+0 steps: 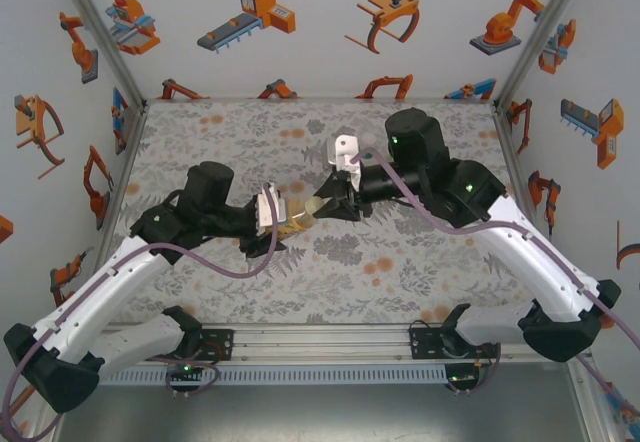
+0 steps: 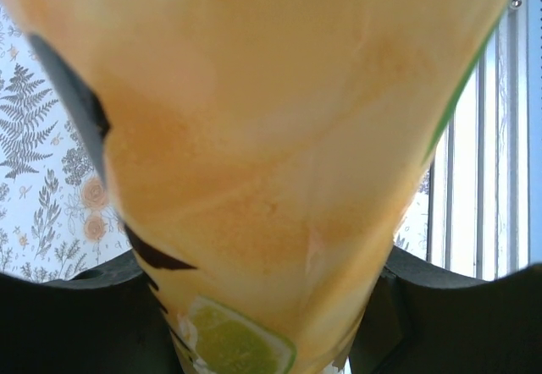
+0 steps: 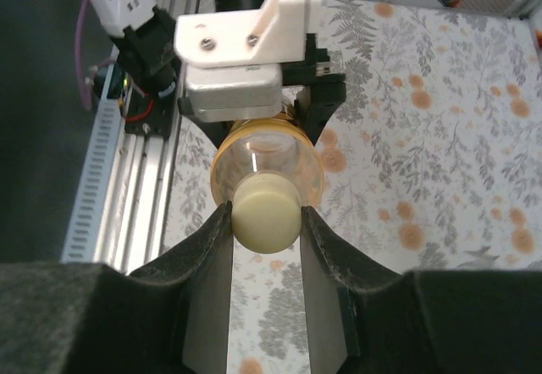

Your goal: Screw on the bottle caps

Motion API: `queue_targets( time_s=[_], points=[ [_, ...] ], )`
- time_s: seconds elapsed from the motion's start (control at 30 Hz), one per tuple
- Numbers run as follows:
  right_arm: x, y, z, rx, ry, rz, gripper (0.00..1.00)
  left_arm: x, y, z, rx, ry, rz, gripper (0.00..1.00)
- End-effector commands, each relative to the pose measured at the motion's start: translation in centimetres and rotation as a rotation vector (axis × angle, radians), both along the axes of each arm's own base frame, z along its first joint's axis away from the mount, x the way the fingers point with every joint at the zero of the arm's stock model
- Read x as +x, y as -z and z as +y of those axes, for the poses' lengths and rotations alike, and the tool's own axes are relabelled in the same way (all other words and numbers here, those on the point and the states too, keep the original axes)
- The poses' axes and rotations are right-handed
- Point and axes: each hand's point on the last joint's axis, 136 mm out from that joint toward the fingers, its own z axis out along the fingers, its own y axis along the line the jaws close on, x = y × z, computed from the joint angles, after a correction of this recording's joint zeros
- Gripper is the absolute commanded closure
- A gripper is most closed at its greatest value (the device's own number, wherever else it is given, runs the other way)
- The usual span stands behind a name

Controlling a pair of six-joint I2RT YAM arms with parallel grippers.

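Observation:
My left gripper [image 1: 272, 224] is shut on the yellow-orange juice bottle [image 1: 300, 224], holding it on its side above the middle of the table with its neck pointing right. In the left wrist view the bottle [image 2: 271, 137] sits between the dark fingers [image 2: 76, 323], its lime-slice label at the bottom. The right gripper [image 3: 264, 217] faces the bottle's mouth. Its two pads press on both sides of the pale yellow cap [image 3: 264, 213], which sits on the neck of the bottle [image 3: 222, 171].
A floral cloth [image 1: 400, 262] covers the table. White walls [image 1: 320, 22] printed with orange robot pictures close in the back and both sides. An aluminium rail [image 1: 320, 342] carrying the arm bases runs along the near edge.

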Motion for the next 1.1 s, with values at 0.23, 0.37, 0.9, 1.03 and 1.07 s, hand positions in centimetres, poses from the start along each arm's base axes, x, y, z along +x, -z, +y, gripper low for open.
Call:
queue_targets(
  time_s=[0.23, 0.37, 0.9, 1.03, 1.07],
  points=[
    [7.8, 4.6, -2.1, 0.135, 0.817, 0.897, 1.0, 3.0, 0.9, -1.7, 0.015, -0.056, -0.002, 0.9],
    [7.6, 9.1, -3.9, 0.134, 1.089, 1.322, 1.0, 4.1, 1.5, -2.3, 0.038, -0.062, 0.015, 0.92],
    [7.3, 3.3, -2.5, 0.396, 0.861, 1.324, 0.33, 3.8, 0.1, -2.3, 0.005, -0.04, -0.044, 0.93],
    [7.5, 3.6, -3.3, 0.421, 0.859, 1.321, 0.27, 3.5, 0.1, -2.1, 0.005, -0.034, -0.057, 0.93],
    [7.8, 3.3, -3.7, 0.439, 0.848, 1.276, 0.27, 3.5, 0.1, -2.0, 0.005, -0.035, -0.059, 0.93]
  ],
)
